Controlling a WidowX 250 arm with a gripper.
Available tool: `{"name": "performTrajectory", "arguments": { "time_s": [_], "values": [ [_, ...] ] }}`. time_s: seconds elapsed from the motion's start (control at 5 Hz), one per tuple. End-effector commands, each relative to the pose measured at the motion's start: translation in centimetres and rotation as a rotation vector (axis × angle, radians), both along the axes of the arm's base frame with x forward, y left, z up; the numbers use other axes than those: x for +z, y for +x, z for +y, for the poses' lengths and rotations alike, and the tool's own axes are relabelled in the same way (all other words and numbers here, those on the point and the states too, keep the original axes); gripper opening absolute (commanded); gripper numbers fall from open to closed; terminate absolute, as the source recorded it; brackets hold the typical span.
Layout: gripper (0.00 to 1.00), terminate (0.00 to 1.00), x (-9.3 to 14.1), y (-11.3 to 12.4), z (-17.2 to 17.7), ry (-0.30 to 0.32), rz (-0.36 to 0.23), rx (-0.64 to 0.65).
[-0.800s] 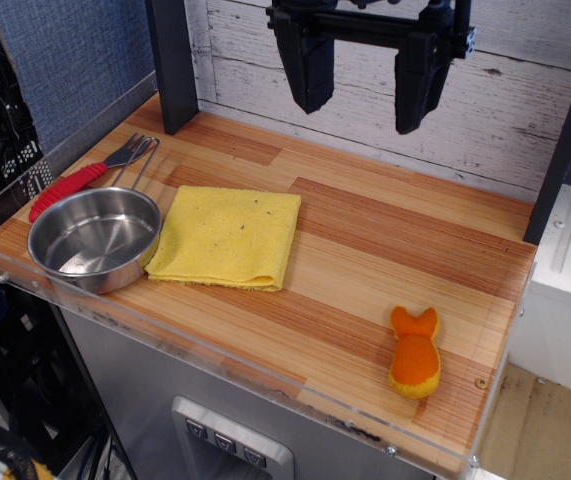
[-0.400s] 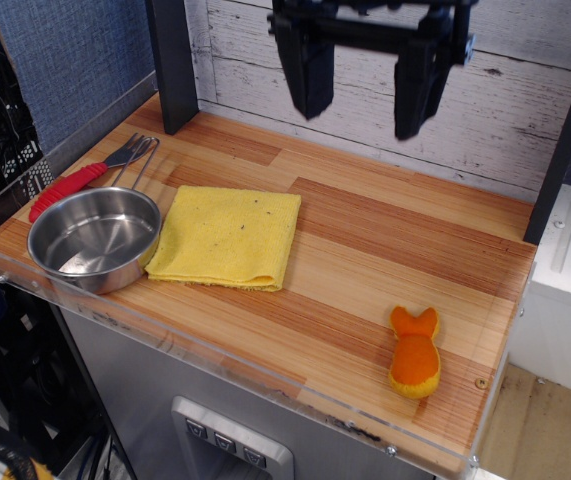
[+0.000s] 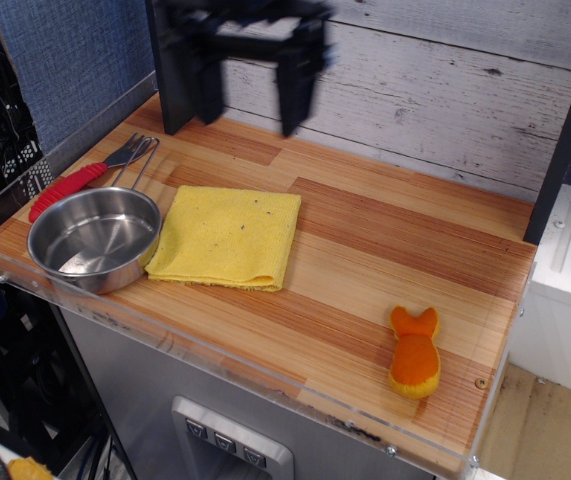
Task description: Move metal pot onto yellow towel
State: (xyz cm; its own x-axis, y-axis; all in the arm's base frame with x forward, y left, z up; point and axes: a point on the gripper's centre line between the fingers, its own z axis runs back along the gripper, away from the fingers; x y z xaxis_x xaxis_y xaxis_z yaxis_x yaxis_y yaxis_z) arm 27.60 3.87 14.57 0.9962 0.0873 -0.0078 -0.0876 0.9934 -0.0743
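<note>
The wooden surface (image 3: 385,250) carried every item and was edged by a clear rim along its front. The hand (image 3: 248,90) hung blurred above the rear of the surface, up and behind the yellow towel (image 3: 227,236), its two dark fingers (image 3: 297,85) spread apart with nothing between them and clear of all items. The yellow towel lay flat and folded on the surface. The metal pot (image 3: 95,238) stood upright directly left of the yellow towel, its rim touching or just meeting the towel's left edge, not on it, its wire handle pointing toward the rear. The red-handled fork (image 3: 83,178) lay behind the pot, left and rearward of the towel. The orange plush toy (image 3: 415,355) lay well apart from the towel, toward the front right corner
</note>
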Motion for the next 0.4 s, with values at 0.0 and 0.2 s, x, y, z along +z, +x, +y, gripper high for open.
{"name": "performTrajectory", "arguments": {
  "time_s": [0.0, 0.2],
  "values": [
    [1.0, 0.0, -3.9, -0.8, 5.8, 0.038, 0.044, 0.03],
    [1.0, 0.0, -6.8, -1.2, 6.0, 0.055, 0.118, 0.013]
  ]
}}
